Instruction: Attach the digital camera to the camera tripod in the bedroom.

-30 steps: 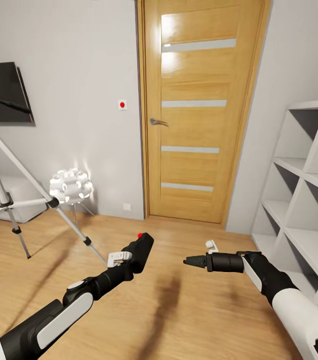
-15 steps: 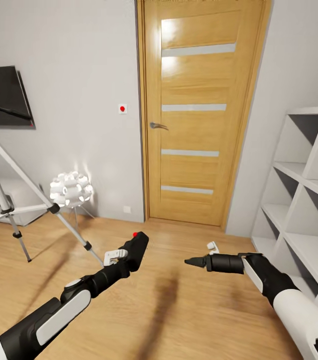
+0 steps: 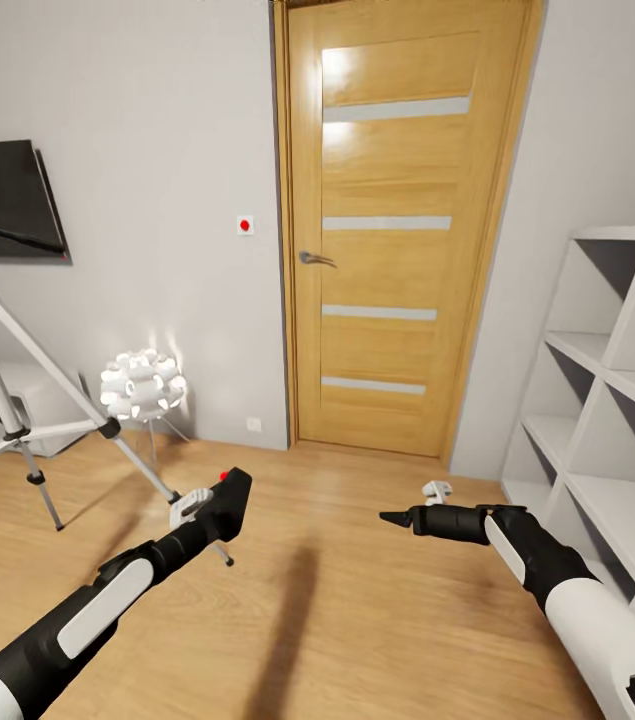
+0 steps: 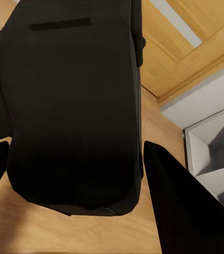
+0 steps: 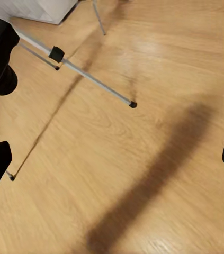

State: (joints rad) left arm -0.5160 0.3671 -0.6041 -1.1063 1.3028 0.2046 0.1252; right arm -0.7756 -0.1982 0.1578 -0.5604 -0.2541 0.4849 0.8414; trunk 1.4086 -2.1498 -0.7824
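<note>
Right of the camera tripod [image 3: 17, 400], the left gripper [image 3: 219, 505] clamps the digital camera [image 3: 227, 503]; the right gripper [image 3: 389, 519] looks spread, empty. Swinging leftward could knock a tripod leg.

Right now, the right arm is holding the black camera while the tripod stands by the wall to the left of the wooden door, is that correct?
Not quite: the left arm holds the camera, not the right. The head view shows it in the left jaws, and the left wrist view shows it between the fingers. The right gripper carries nothing. The tripod does stand by the wall left of the wooden door.
</note>
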